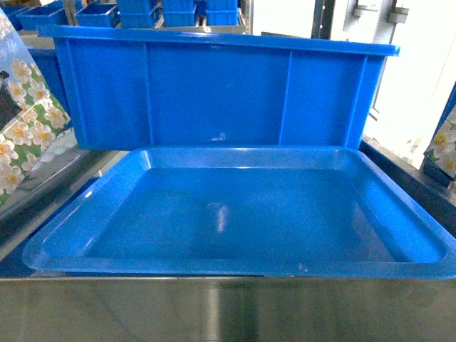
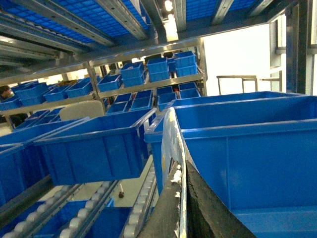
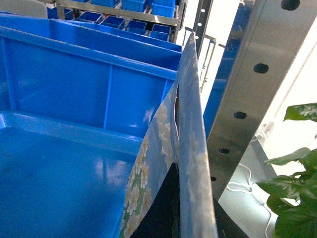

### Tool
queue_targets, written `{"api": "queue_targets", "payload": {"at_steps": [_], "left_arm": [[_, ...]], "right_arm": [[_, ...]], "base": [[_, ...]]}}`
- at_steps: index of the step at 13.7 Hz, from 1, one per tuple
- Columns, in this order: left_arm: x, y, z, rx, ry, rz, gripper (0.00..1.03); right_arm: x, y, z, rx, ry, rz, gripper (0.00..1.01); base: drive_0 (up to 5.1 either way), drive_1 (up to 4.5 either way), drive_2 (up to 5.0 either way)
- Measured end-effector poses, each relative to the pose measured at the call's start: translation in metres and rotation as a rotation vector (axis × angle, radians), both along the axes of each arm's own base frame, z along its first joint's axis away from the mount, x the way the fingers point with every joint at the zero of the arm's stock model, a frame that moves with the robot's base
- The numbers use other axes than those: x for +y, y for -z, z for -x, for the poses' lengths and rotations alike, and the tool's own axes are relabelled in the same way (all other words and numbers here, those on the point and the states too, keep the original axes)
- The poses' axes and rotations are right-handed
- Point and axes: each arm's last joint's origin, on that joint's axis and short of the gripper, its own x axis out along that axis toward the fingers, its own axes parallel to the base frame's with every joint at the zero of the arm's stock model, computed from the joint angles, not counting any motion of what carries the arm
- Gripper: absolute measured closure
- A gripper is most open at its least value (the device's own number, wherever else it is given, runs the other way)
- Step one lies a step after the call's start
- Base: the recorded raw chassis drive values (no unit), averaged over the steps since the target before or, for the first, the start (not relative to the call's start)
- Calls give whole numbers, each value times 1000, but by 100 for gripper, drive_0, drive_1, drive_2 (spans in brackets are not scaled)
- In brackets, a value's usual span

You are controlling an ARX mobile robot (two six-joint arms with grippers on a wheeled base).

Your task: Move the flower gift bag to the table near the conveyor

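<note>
Up front in the head view, a glossy blue tray [image 1: 235, 214] fills most of the frame with a big blue bin [image 1: 221, 92] standing behind it at 12 o'clock. One flower gift bag [image 1: 25, 114] pokes in at 9 o'clock, and a sliver of a second flowery bag [image 1: 443, 146] shows at 3 o'clock — no grippers visible here at all. Over on the left wrist cam, the bag's edge [image 2: 174, 163] rises from 6 o'clock right against a blue bin [image 2: 247, 148], with the conveyor [image 2: 69, 213] rollers sloping off at 7 o'clock. Can't tell how the left fingers are set. Right wrist cam: the other bag [image 3: 185, 148] stands edge-on at 6 o'clock, between the tray [image 3: 54, 178] and a steel post [image 3: 247, 84] — a green plant [image 3: 294, 188] sits at 4 o'clock. Right gripper's state, can't tell either.
</note>
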Motion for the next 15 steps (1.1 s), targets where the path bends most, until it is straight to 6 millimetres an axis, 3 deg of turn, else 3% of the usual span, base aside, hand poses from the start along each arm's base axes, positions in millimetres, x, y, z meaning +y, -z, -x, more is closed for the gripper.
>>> {"api": "queue_targets", "payload": {"at_steps": [15], "left_arm": [[0,0,0,1,-5,-3,101]], "right_arm": [[0,0,0,-1,-3,-4,99]], "base": [[-444,62,412]]}}
